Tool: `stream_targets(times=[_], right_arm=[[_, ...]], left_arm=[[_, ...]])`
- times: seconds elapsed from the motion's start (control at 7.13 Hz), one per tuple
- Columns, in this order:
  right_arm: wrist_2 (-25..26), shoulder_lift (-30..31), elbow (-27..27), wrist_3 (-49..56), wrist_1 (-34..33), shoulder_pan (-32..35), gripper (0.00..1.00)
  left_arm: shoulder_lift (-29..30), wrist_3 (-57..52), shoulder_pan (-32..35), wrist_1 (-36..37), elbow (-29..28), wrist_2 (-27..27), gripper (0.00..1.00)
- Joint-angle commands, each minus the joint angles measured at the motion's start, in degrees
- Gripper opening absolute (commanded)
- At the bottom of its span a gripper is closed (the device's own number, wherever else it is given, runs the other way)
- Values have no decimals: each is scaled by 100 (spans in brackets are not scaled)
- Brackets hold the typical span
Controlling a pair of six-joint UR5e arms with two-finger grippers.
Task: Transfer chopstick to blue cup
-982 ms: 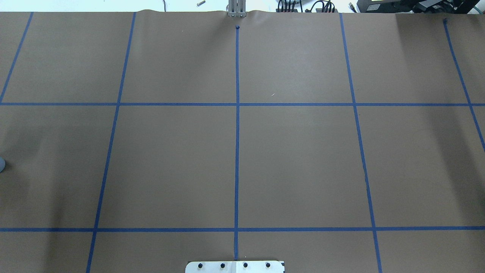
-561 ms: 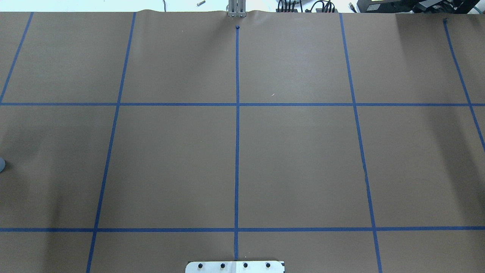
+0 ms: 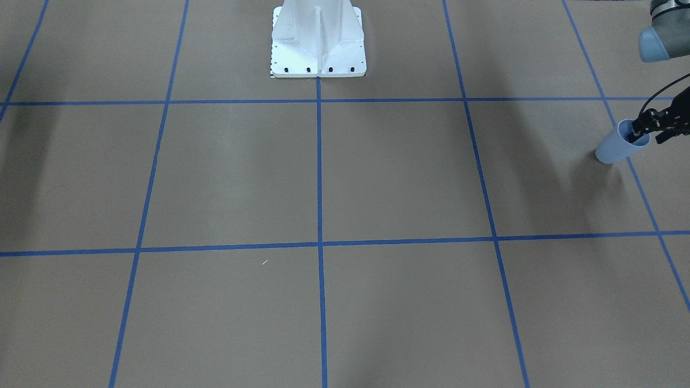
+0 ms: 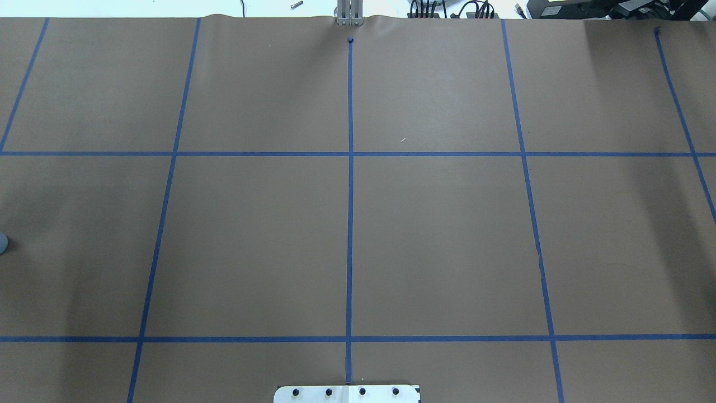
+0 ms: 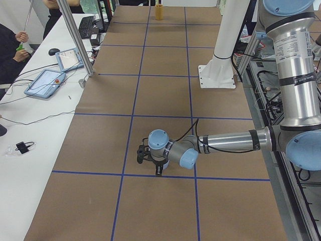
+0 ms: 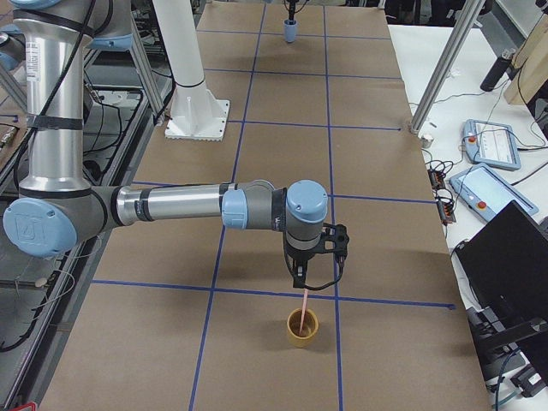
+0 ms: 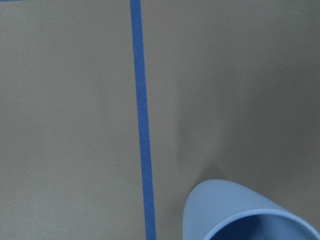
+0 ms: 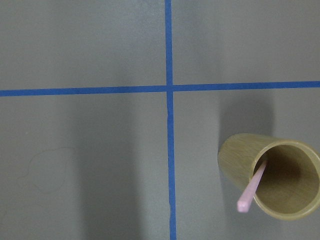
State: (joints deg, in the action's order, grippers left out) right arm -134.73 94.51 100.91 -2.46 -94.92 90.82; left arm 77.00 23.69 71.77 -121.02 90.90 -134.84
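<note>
The blue cup [image 3: 612, 150] stands at the table's far left end; it also shows in the left wrist view [image 7: 235, 212] and, small and far, in the exterior right view [image 6: 291, 32]. My left gripper [image 3: 639, 133] sits at its rim, one finger inside the mouth, closing on the wall. A pale pink chopstick [image 8: 252, 189] leans in a tan cup [image 8: 272, 175] at the table's right end. My right gripper [image 6: 310, 282] hangs just above the chopstick [image 6: 306, 306]; I cannot tell whether it is open or shut.
The brown paper table carries a grid of blue tape lines [image 4: 350, 224]. The white robot base [image 3: 318, 37] stands at the robot's edge. Operators, tablets and cables sit on the white side table [image 5: 45, 85].
Almost nothing differs in the overhead view. The grey-blue sliver of the cup at the left edge has shrunk very slightly, and the shadow at the left has shifted a little.
</note>
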Motion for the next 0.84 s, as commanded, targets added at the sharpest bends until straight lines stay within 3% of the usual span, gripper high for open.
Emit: stream_targets(times=[0.0, 0.28, 0.56, 0.7], right_arm=[[-1, -11, -19, 0, 0, -3, 100], [-1, -38, -10, -9, -35, -3, 100], [0, 23, -10, -9, 0, -3, 100], [17, 32, -28, 0, 0, -3, 100]], left_arm=[[8, 92, -5, 25, 32, -139, 0], [34, 187, 13, 478, 459, -592, 0], [1152, 206, 48, 3263, 1645, -711, 0], [1934, 249, 48, 4130, 1676, -693, 0]])
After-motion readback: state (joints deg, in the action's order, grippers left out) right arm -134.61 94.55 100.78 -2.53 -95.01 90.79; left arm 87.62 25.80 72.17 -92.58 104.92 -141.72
